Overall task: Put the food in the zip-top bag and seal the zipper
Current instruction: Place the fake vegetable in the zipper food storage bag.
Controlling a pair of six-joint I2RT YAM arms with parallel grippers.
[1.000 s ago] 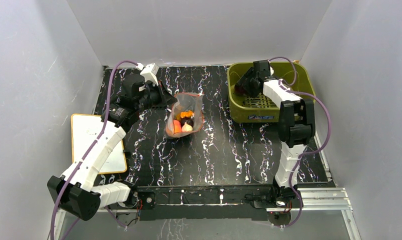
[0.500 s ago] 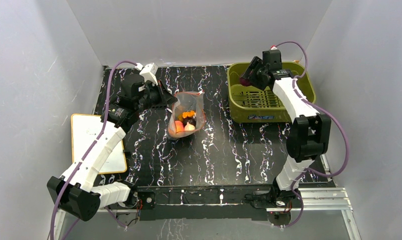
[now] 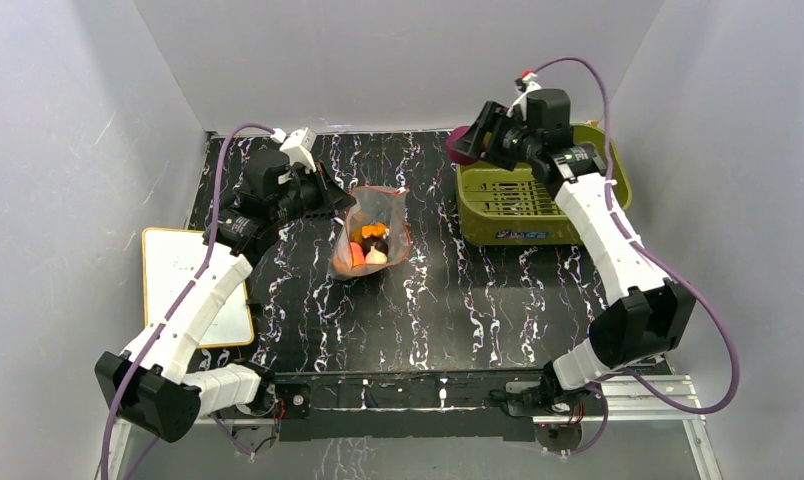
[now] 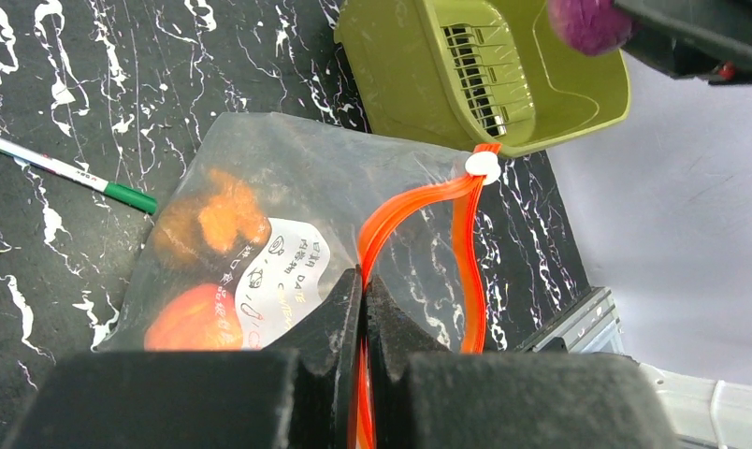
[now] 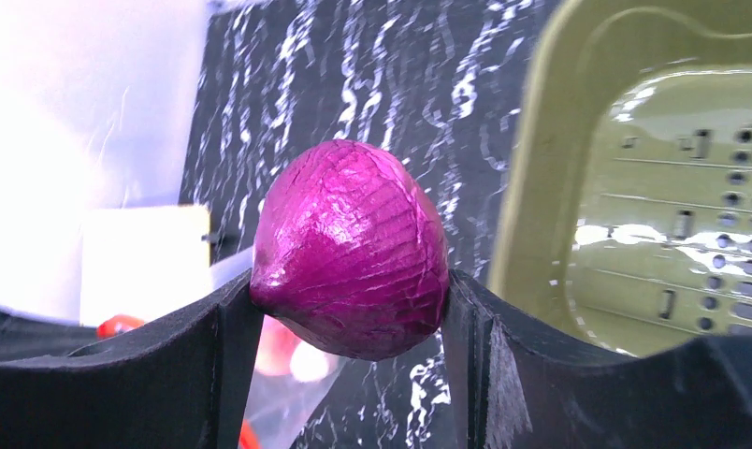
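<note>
Top view overlooks the table; close wrist views share the basket.

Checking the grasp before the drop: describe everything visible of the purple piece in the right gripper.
The purple piece is a glossy magenta toy onion, bulb-shaped, finely ribbed, plastic-looking. The right gripper clamps its two sides between black fingers; nothing else touches it. It hangs in the air above the marbled table, just beside the olive-green basket.

White label on zip-top bag: print unreadable. Basket front lettering too small.
</note>
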